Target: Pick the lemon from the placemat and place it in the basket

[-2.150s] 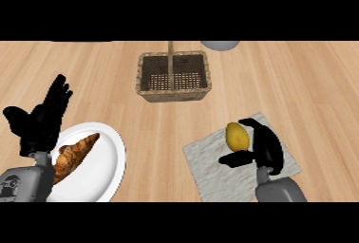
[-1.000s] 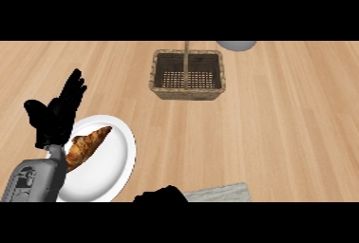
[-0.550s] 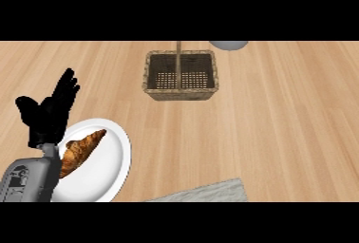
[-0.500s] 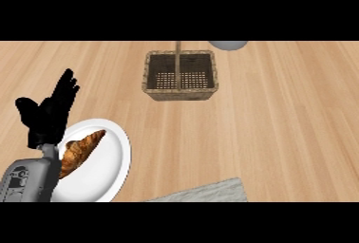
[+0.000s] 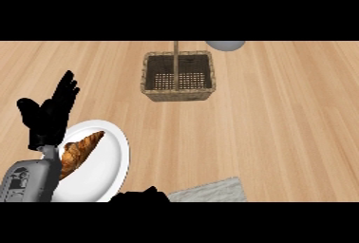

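Basket on wooden counter

A: What's on the worktop?
B: One basket, one plate, one croissant, one placemat, one grey round object.
A: Hands?
B: Two hands: left, right.
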Robot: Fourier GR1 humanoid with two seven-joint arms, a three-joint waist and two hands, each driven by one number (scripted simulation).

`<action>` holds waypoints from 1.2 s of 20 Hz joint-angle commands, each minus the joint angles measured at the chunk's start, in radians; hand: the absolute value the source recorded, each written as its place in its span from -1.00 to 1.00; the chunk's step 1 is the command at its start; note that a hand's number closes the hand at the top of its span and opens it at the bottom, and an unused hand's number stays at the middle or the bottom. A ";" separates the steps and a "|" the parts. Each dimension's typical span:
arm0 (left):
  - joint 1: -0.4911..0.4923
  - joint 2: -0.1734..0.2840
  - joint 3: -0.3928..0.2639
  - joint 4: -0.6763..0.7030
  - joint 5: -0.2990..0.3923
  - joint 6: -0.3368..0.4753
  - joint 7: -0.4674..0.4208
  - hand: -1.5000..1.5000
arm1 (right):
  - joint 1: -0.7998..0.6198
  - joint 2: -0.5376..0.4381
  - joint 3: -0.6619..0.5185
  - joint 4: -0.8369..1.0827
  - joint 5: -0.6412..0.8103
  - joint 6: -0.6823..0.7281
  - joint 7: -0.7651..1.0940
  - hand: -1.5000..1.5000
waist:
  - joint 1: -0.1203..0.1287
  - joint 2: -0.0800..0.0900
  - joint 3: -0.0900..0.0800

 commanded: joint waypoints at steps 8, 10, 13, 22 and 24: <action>0.023 -0.022 -0.021 -0.004 -0.006 -0.005 -0.027 0.00 | -0.531 0.034 -0.388 -0.065 -0.145 -0.015 0.406 1.00 | 0.021 0.001 -0.001; 0.015 -0.028 -0.025 0.001 -0.006 -0.006 -0.027 0.00 | -0.648 0.034 -0.431 0.017 -0.169 -0.006 0.462 1.00 | 0.022 0.003 -0.001; -0.025 0.004 0.003 0.035 0.000 -0.017 -0.034 0.00 | -0.805 0.034 -0.547 0.146 -0.228 0.031 0.469 1.00 | 0.023 0.008 -0.002; 0.030 -0.007 -0.009 -0.035 0.001 -0.018 -0.020 0.00 | -1.033 0.035 -0.544 0.554 -0.391 0.053 0.322 1.00 | 0.027 0.015 0.001; 0.004 -0.039 -0.037 -0.046 -0.030 0.023 0.015 0.00 | -1.078 0.035 -0.535 0.635 -0.405 0.062 0.329 1.00 | 0.024 0.015 0.001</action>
